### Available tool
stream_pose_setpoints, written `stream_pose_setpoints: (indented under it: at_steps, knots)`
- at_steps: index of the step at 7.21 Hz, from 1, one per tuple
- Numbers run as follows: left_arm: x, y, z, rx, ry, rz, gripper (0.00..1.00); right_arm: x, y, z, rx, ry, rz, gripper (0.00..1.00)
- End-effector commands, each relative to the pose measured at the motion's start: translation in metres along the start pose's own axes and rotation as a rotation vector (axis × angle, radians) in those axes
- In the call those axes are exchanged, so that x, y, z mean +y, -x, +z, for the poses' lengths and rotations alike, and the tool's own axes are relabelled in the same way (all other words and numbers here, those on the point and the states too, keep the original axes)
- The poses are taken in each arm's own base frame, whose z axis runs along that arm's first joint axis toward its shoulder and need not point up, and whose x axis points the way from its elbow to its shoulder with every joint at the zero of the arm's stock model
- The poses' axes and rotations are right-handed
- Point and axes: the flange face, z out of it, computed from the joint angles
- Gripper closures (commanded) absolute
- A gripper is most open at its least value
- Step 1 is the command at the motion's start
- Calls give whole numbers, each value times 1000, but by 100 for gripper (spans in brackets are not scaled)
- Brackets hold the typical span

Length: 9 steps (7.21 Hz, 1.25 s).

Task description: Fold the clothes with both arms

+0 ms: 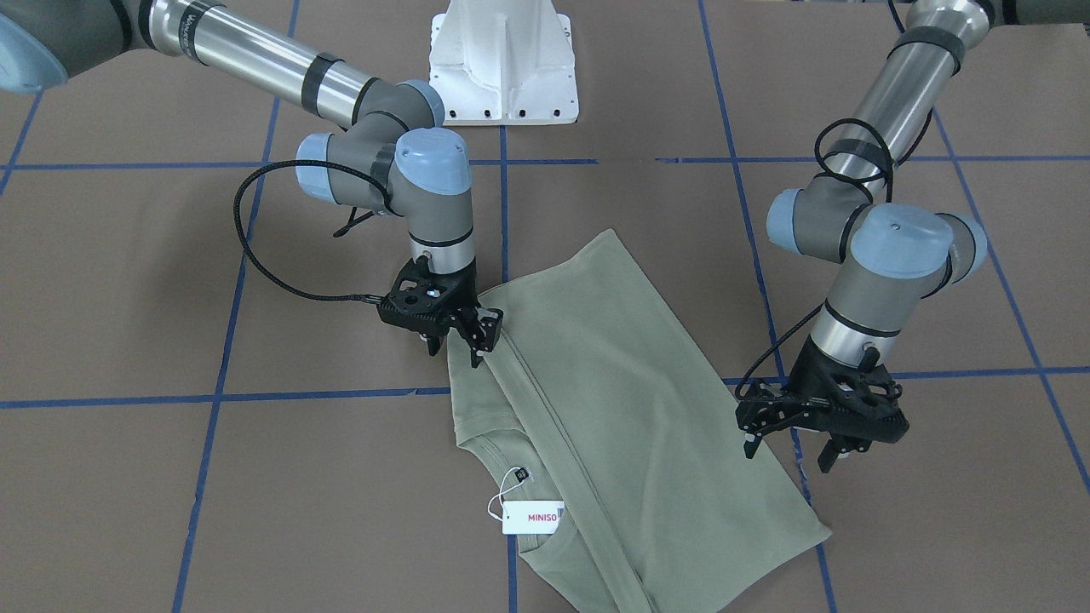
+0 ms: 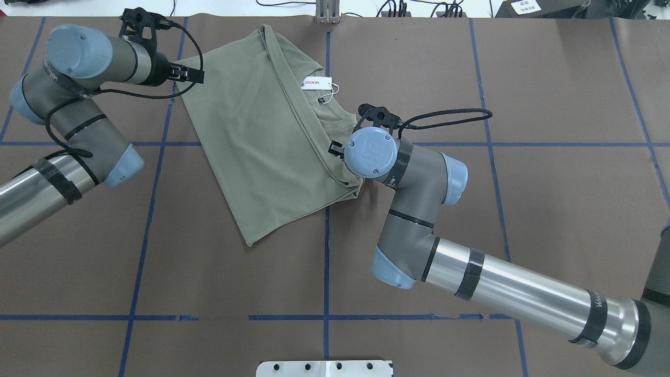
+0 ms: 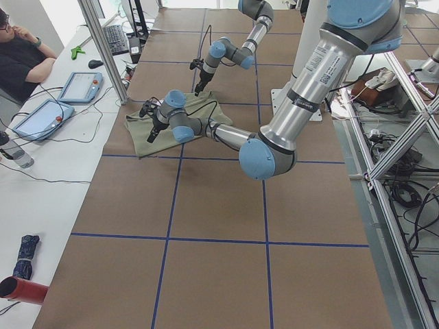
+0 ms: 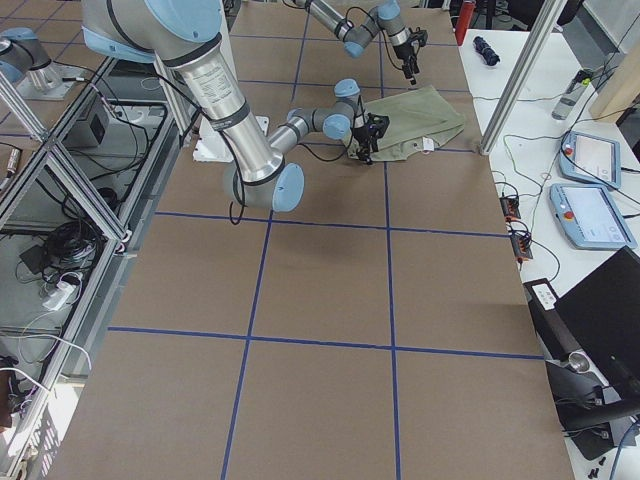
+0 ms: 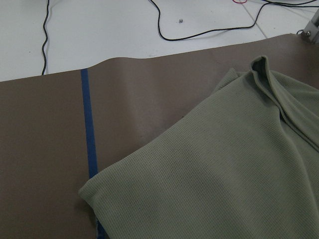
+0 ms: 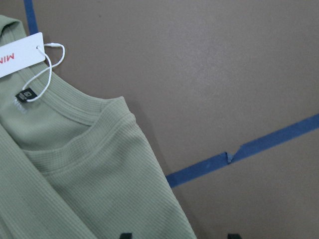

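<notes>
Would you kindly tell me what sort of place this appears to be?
Probably a robotics lab: a left arm and right arm over a shirt on a tape-gridded table, teach pendants and a seated person alongside.

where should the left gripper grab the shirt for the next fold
Probably the shirt at its flat outer corner beside the left gripper, coming from the table side: its edge lies exposed there, so low jaws could pinch it.

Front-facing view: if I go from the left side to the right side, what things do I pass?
right gripper → white MINISO hang tag → left gripper. The green shirt overlaps all three, so it has no single place in the order.
</notes>
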Motion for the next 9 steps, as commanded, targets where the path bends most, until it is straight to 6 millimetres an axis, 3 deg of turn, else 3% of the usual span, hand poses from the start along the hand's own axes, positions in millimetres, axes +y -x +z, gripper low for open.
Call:
stream_pose_setpoints:
  at_steps: [1, 2, 7, 8, 9]
  knots:
    - [2, 0, 1, 1, 1, 0, 0, 5, 1, 0, 0, 6, 0, 74]
    - [4, -1, 2, 2, 4, 1, 0, 5, 3, -1, -5, 6, 5, 100]
    - [14, 2, 5, 5, 10, -13, 0, 3, 11, -19, -18, 12, 0, 100]
    - [17, 0, 6, 8, 13, -12, 0, 3, 9, -28, -16, 12, -1, 100]
    - [19, 0, 7, 8, 14, -12, 0, 4, 8, -53, 15, 11, 1, 100]
